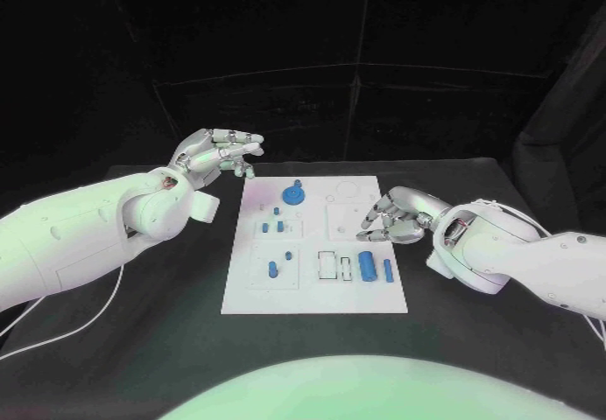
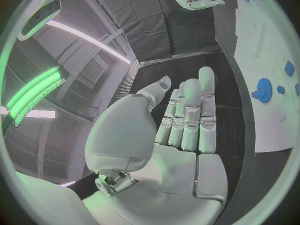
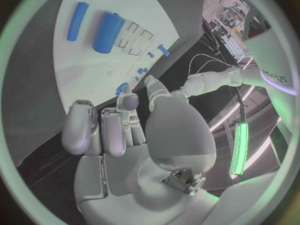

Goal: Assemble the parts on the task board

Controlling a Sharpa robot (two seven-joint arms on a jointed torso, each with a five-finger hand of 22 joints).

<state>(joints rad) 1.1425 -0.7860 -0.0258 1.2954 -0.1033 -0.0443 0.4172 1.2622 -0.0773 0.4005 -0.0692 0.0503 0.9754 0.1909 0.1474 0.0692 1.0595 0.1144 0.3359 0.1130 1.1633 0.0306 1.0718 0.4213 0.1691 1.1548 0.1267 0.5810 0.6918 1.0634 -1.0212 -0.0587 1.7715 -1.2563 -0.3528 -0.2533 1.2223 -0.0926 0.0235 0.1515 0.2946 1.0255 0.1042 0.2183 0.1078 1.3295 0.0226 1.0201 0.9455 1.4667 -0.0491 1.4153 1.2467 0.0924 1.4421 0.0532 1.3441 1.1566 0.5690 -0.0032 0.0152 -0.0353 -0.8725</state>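
Observation:
The white task board (image 1: 316, 293) lies in the middle of the black table. On it are blue parts: a round wheel-like piece (image 1: 293, 192) at the far end, several small pegs (image 1: 273, 226), a thick cylinder (image 1: 366, 265) and a thin bar (image 1: 388, 271). My left hand (image 1: 222, 152) hangs in the air past the board's far left corner, holding nothing, its fingers straight and side by side (image 2: 190, 117). My right hand (image 1: 391, 219) hovers over the board's right edge with fingers curled (image 3: 103, 130) and nothing visible in them. The cylinder (image 3: 106, 32) and bar (image 3: 77, 20) lie on the near side of it.
Two empty rectangular slots (image 1: 334, 266) sit beside the thick cylinder. Black table (image 1: 151, 324) surrounds the board, and a dark curtain closes off the back. A thin white cable (image 1: 76, 324) runs along my left arm.

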